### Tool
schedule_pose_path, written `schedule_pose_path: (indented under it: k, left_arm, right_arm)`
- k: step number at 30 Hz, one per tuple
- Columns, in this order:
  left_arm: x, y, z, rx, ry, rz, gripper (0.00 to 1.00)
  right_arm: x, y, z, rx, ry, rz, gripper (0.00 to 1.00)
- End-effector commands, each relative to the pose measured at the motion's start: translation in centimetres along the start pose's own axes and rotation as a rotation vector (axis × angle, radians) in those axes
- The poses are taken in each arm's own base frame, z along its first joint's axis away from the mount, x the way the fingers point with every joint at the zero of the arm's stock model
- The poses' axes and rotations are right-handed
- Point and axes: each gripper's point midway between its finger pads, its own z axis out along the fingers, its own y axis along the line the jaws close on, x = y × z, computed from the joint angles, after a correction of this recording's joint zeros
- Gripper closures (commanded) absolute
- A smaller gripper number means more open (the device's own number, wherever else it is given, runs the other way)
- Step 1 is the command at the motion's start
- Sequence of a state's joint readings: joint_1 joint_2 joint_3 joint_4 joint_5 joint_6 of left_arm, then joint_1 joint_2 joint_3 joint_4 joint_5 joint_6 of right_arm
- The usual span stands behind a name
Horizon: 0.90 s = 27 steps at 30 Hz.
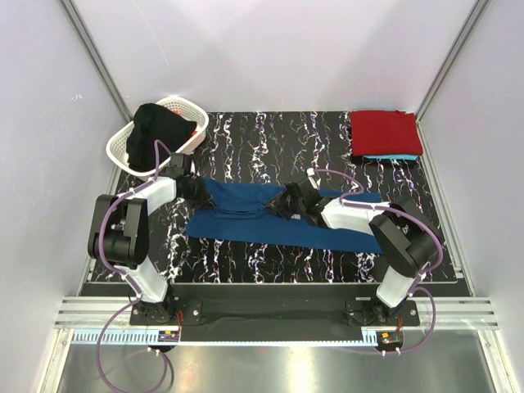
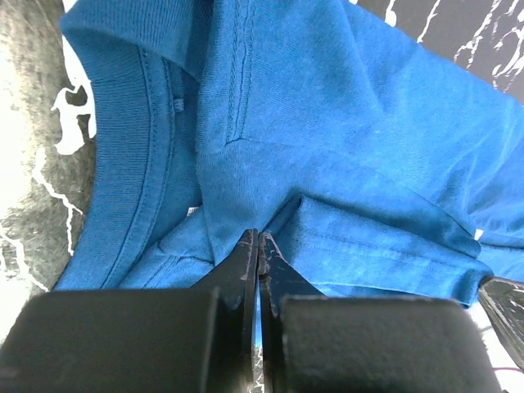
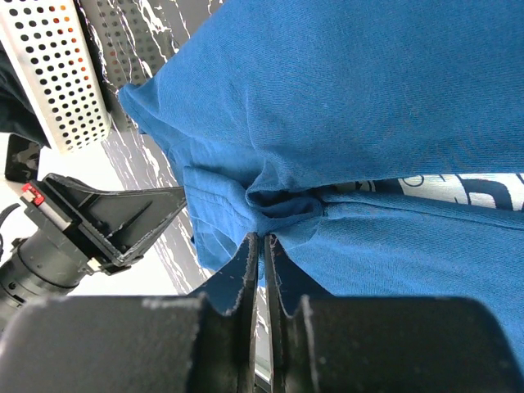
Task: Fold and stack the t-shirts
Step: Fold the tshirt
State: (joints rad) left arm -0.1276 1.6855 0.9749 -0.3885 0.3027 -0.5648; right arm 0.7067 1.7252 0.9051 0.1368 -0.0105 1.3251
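only overhead showed the red shirt (image 1: 385, 129), far right. the right gripper (image 3: 263, 237) pinched a fold of the blue shirt (image 3: 368, 98); the left gripper (image 2: 258, 237) was pressed together, any catch hidden.

I've got the spread t-shirt (image 1: 246, 214) lying across the middle of the table (image 1: 246, 139), running left to right just ahead of both arm bases. My left gripper (image 1: 195, 190) is down at its left end, and my right gripper (image 1: 286, 202) is on it near the middle. Far left corner, there's the basket (image 1: 123, 147), with a bundle of cloth (image 1: 160, 131) heaped in it. Far right corner, well apart from the spread shirt, one folded t-shirt (image 1: 385, 131) sits on top of another folded t-shirt (image 1: 393, 156).
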Motion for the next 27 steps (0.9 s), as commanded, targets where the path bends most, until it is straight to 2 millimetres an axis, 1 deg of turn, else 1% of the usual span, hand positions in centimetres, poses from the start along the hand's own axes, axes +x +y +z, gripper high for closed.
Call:
schedule_pose_path:
  k: [1,6,7,8,9,13,15,20,23,24,25,27]
  left_arm:
    - [-1.3,-1.4,0.1,0.039,-0.036,0.046,1.00]
    - [-1.2,-2.8,-0.3,0.084,-0.038,0.065,1.00]
    - [-1.1,-2.9,-0.3,0.085,-0.033,0.065,1.00]
    - [-0.9,-3.1,-0.3,0.096,-0.025,0.064,1.00]
    - [-0.7,-3.2,-0.4,0.103,-0.018,0.062,1.00]
    - [-0.1,-3.8,-0.6,0.123,-0.009,0.066,1.00]
    - [0.0,-4.2,-0.9,0.142,-0.004,0.064,1.00]
    - [-0.5,-4.8,-1.7,0.160,-0.030,0.068,1.00]
    - [-0.5,-4.9,-1.4,0.162,-0.019,0.064,1.00]
    - [-0.7,-5.1,-1.4,0.164,-0.022,0.065,1.00]
    - [-0.7,-5.0,-1.2,0.160,-0.019,0.065,1.00]
    - [-1.0,-5.2,-1.1,0.164,-0.021,0.068,1.00]
  right_arm:
    - [-0.6,2.0,-1.0,-0.063,-0.026,-0.008,0.89]
    - [-0.7,1.9,-1.1,-0.063,-0.032,-0.008,0.87]
    - [-0.7,2.1,-1.2,-0.068,-0.033,-0.009,0.85]
    - [-0.7,2.1,-1.3,-0.069,-0.035,-0.009,0.80]
    - [-0.7,2.0,-1.4,-0.069,-0.035,-0.011,0.77]
    - [-1.0,2.5,-2.2,-0.080,-0.048,-0.044,0.71]
    - [-1.0,2.7,-2.2,-0.070,-0.041,-0.060,0.69]
    - [-0.6,2.9,-2.1,-0.074,-0.026,-0.060,0.68]
    - [-0.1,3.0,-2.2,-0.076,-0.023,-0.071,0.68]
    - [0.4,3.1,-2.3,-0.081,-0.015,-0.085,0.68]
    - [0.3,3.2,-2.5,-0.080,-0.026,-0.093,0.68]
    - [0.9,3.4,-2.8,-0.078,-0.028,-0.125,0.68]
